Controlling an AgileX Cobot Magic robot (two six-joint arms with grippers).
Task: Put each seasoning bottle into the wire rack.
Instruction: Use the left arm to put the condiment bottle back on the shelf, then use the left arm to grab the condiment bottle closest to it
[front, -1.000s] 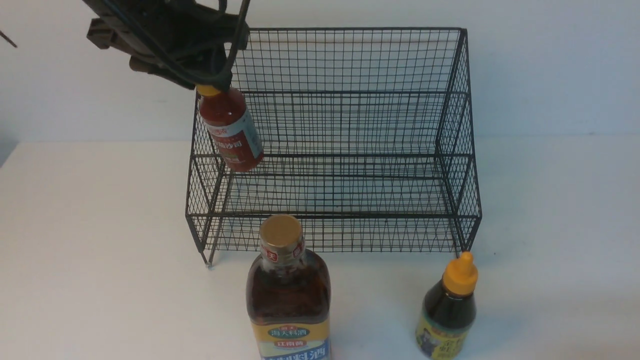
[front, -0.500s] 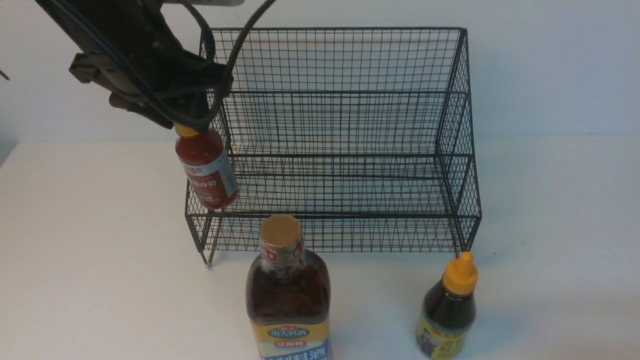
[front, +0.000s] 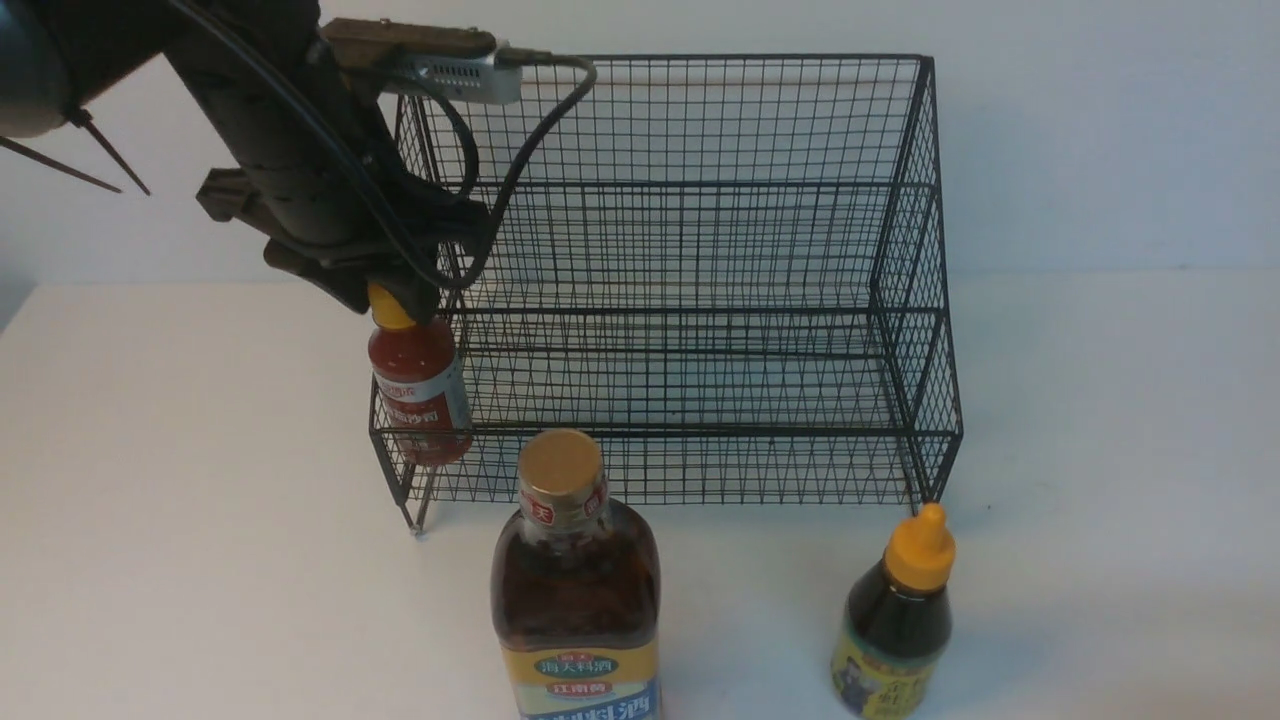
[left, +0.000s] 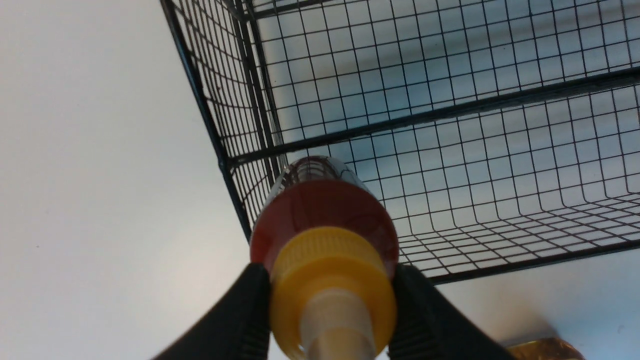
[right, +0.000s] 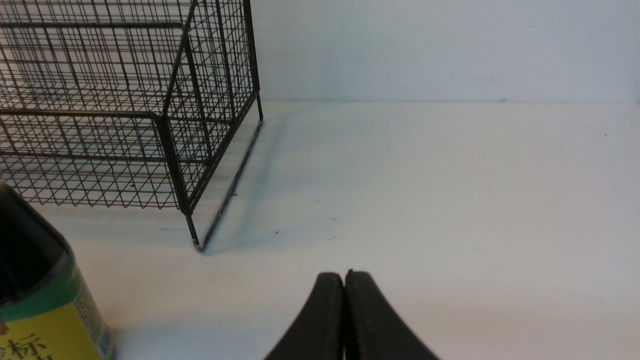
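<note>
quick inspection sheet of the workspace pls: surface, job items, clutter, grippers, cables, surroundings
Surface: white table, a few tiny specks.
Job's things: wire rack holds no standing bottle. The red-sauce bottle hangs at the rack's front-left corner, low over the lower tier; cannot tell if it is resting. The amber bottle and dark bottle stand upright on the table in front of the rack.
Clutter: nothing seen.
Grippers: left gripper shut on the red-sauce bottle's yellow cap. Right gripper shut, empty, over bare table.
Cables: black cable loops from the left wrist in front of the rack's back mesh.
Surroundings: plain white wall.
</note>
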